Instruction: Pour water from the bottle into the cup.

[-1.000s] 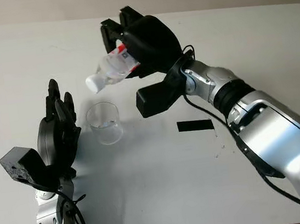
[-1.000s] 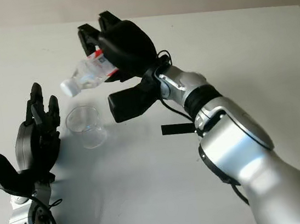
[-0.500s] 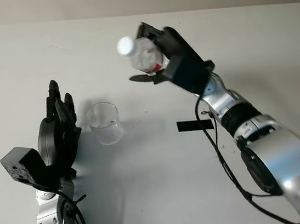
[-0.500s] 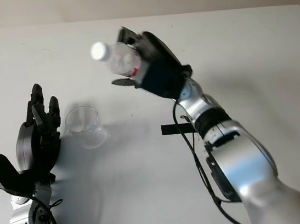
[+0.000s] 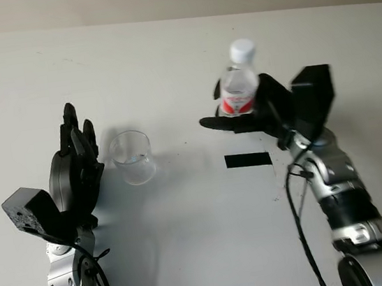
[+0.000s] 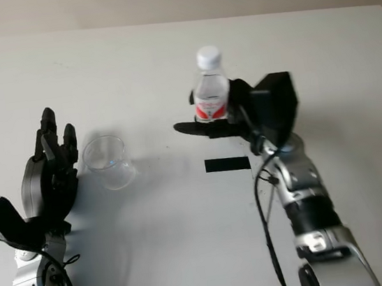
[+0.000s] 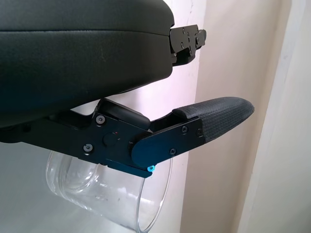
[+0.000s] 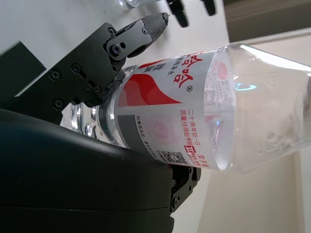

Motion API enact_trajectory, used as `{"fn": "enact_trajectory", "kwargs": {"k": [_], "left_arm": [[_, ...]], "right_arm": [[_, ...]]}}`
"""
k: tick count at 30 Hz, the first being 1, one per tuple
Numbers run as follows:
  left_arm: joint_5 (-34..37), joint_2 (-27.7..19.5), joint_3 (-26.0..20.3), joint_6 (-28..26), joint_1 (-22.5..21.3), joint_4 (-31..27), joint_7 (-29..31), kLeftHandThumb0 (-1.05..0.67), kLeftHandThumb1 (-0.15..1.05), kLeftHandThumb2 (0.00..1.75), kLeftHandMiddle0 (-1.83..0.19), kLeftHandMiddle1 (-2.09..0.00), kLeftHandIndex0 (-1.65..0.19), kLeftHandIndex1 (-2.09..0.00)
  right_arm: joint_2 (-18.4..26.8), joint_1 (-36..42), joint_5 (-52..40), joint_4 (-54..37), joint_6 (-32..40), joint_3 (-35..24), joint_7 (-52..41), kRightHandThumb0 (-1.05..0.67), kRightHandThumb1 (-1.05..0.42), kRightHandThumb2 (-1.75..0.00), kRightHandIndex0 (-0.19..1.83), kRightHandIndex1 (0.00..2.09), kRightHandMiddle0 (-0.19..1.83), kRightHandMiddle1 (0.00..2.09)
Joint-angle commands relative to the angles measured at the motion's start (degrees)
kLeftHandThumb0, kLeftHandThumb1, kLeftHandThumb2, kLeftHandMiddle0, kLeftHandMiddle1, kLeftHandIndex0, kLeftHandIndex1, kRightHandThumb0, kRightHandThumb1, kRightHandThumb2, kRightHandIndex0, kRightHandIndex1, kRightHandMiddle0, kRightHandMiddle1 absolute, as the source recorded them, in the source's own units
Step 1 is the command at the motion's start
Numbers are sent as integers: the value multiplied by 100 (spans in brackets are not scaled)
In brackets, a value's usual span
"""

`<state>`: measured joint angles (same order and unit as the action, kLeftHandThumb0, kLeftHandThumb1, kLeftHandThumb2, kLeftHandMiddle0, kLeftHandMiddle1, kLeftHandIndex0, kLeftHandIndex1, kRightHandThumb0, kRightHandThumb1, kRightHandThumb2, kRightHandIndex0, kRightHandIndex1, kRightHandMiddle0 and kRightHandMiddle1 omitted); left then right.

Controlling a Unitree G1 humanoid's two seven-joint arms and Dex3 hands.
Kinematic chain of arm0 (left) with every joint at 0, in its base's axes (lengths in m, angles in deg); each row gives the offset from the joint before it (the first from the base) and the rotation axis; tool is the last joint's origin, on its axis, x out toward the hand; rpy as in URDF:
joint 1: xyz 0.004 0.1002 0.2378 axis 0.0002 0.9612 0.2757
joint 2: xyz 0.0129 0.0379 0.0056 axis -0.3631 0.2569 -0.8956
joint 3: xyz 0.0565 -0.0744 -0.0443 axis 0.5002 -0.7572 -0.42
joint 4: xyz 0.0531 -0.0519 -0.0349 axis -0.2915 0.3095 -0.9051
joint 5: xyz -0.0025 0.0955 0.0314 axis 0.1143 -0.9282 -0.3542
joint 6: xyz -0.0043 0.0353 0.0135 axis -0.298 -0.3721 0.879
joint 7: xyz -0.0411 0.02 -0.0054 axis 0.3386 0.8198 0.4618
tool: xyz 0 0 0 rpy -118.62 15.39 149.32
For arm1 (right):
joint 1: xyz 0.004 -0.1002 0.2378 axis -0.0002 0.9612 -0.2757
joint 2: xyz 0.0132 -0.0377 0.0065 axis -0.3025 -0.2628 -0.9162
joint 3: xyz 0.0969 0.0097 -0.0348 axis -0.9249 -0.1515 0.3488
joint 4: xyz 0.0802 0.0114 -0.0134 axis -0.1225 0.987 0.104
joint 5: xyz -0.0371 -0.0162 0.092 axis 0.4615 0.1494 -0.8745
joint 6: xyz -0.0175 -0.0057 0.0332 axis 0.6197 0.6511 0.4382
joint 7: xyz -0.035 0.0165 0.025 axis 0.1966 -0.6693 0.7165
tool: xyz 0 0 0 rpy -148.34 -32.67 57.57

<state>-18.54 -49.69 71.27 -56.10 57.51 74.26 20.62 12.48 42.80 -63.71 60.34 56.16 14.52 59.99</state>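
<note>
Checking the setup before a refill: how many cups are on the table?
1. A clear cup stands on the white table, just beside the open left hand. The right hand holds the bottle upright, apart from the cup.

Bright, soft shadows, perhaps slight blur.
</note>
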Motion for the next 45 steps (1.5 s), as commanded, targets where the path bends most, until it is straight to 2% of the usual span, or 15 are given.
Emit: {"fn": "enact_trajectory", "kwargs": {"k": [1, 8, 16, 23, 35, 45], "left_arm": [[3, 11, 11, -18, -2, -11, 0, -81, 105, 77, 8, -5, 14, -5], [55, 0, -25, 6, 50, -27, 74, -81, 105, 75, 8, -5, 13, -6], [72, -22, -13, -56, 92, -100, 77, -82, 105, 75, 9, -5, 14, -5], [97, -32, -40, -70, 153, -175, 78, -81, 105, 76, 8, -5, 14, -5], [153, -86, -93, -71, 133, -173, 122, -81, 105, 74, 8, -6, 13, -6], [178, -152, -150, -154, 141, -202, 142, -80, 105, 74, 7, -6, 12, -6]], "right_arm": [[65, 182, -127, -452, 170, -137, -16, -29, -105, -23, 123, 209, 86, 209], [1, 579, -340, -1244, 854, -337, 247, -29, -105, -25, 126, 209, 76, 209], [-73, 666, -151, -1268, 1142, -207, 553, -27, -105, -26, 135, 209, 75, 209], [-161, 731, 77, -726, 826, 9, 467, -27, -105, -27, 141, 209, 86, 209], [-339, 1004, 321, -207, 80, 226, 368, -27, -105, -25, 134, 209, 93, 209], [-504, 1184, 350, -4, -211, 252, 346, -28, -105, -25, 129, 209, 96, 209]]}}
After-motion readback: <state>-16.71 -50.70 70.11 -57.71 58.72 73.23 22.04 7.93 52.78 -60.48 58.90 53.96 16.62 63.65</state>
